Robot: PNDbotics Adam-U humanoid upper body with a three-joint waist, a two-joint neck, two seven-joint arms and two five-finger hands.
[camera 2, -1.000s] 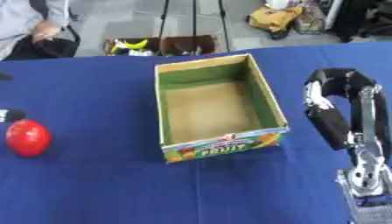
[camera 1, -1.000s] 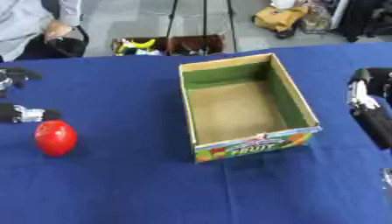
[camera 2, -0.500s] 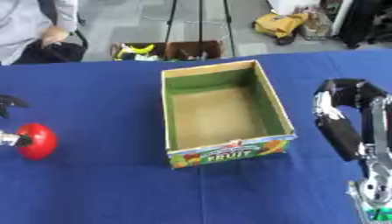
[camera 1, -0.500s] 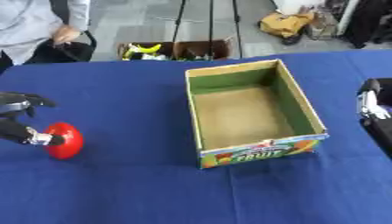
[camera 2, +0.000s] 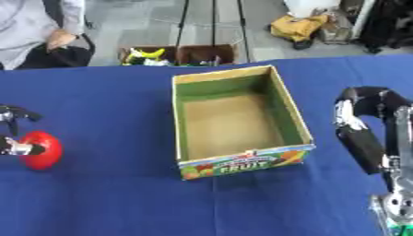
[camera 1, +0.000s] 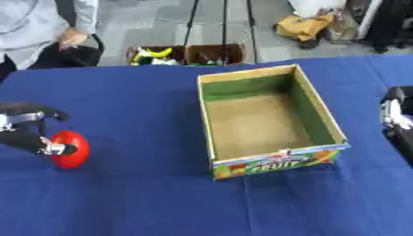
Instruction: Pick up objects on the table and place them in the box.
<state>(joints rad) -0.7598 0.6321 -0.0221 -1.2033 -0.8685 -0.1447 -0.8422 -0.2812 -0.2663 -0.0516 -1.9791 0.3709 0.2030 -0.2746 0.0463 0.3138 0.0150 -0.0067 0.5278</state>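
Observation:
A red round fruit lies on the blue table at the far left. My left hand comes in from the left edge, right beside it. Its fingers are spread: a lower fingertip touches the fruit's left side and an upper finger arches above it, apart from it. The cardboard fruit box, green inside, stands open and empty in the middle. My right hand hangs to the right of the box with relaxed fingers, holding nothing.
Beyond the far table edge on the floor stands a crate with small coloured items. A person sits at the far left, away from the table's things. Bare blue cloth lies in front of the box.
My left hand has come down against the red fruit's left side. The whole picture has shifted slightly, so the camera moved. The right hand stays where it was.

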